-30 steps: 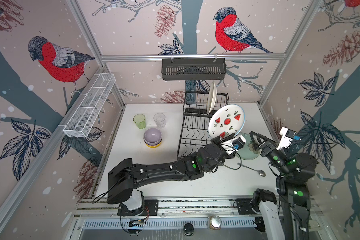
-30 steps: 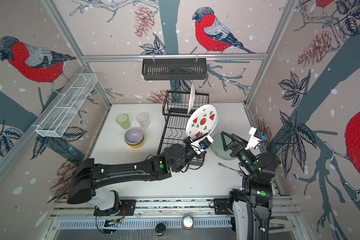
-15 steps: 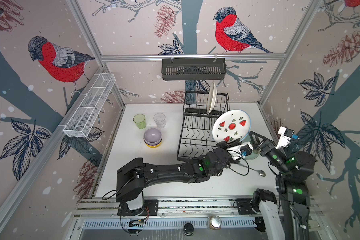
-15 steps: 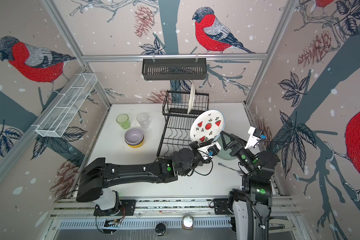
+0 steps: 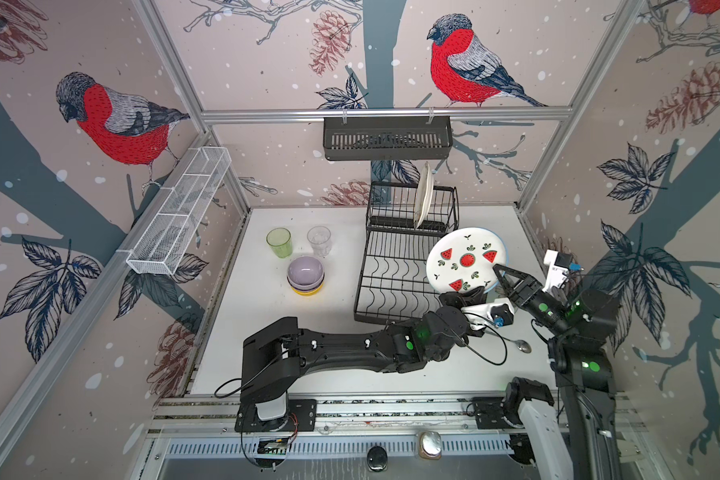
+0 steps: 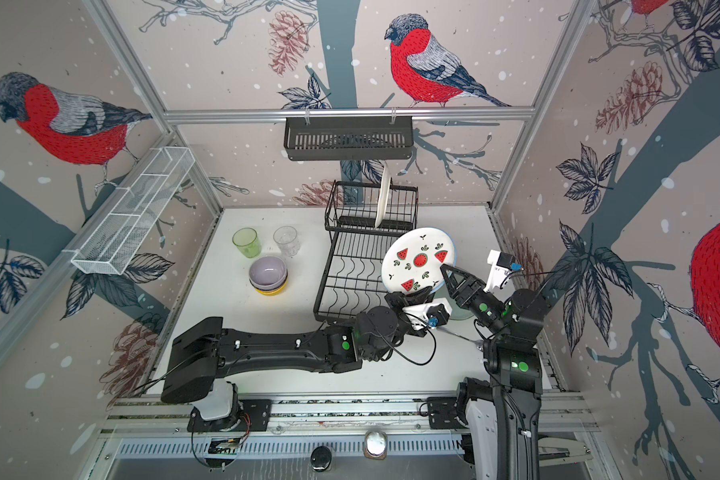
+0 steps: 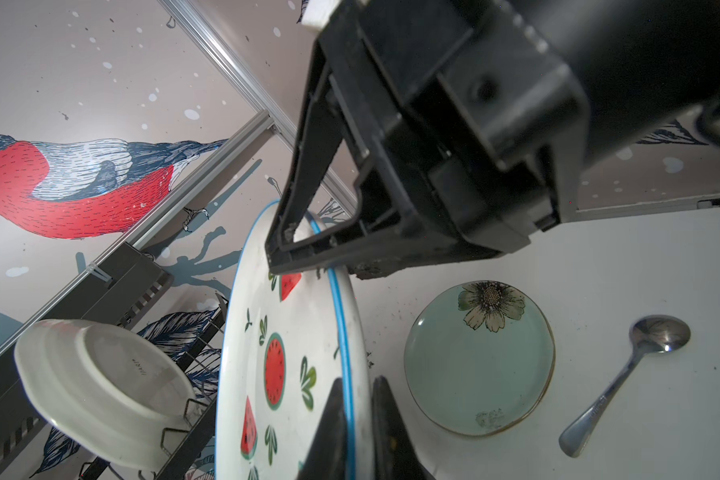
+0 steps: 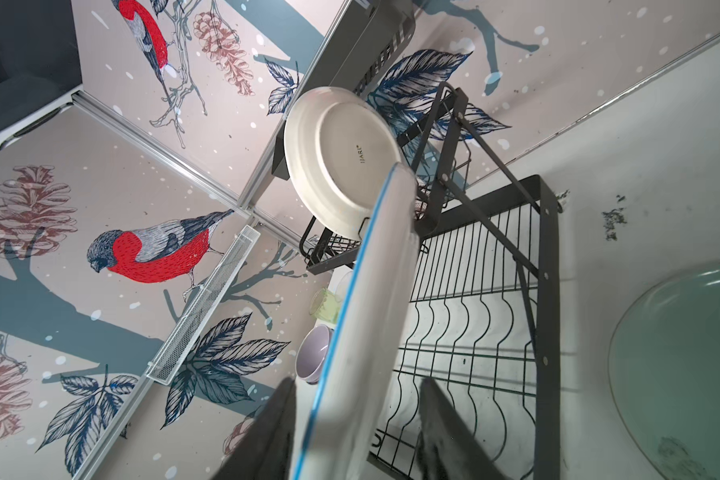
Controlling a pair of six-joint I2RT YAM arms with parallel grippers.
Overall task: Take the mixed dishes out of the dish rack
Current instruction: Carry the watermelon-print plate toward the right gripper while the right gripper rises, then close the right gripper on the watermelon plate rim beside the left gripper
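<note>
White watermelon plate (image 5: pixel 466 259) has shifted to 3 o'clock of dish rack (image 5: pixel 387 270). L gripper (image 7: pixel 356 419) pinches its rim. R gripper (image 8: pixel 356 411) jaws have narrowed astride it, gap left: handover prob.

**Colour key.**
- Patterned plate (image 5: pixel 466 259), right — white, with red watermelon slices edged green, dark green leaf sprigs and a thin blue rim line.
- Pale green plate (image 7: pixel 479 361): one cream flower with a brown centre; brownish rim.
- Plain plate (image 5: pixel 424 195), far: cream-white, unpatterned.
- Dish rack (image 5: pixel 391 274): black wire, wavy dividers.
- Green glass (image 5: pixel 279 242), left: translucent yellow-green.
- Clear glass (image 5: pixel 319 241): colourless.
- Lilac bowl (image 5: pixel 305 271) above a yellow bowl (image 5: pixel 306 291).
- Spoon (image 7: pixel 624 382): silver.
- Table (image 5: pixel 267 316): white.
- Shelf basket (image 5: pixel 387 138), far: dark grey, slatted.
- Mesh trough (image 5: pixel 179 216), left: white.
- Walls (image 5: pixel 267 75) — dusty pink, with red-breasted grey birds, slate-blue branches, navy leaves, reddish pine cones and white flecks.
</note>
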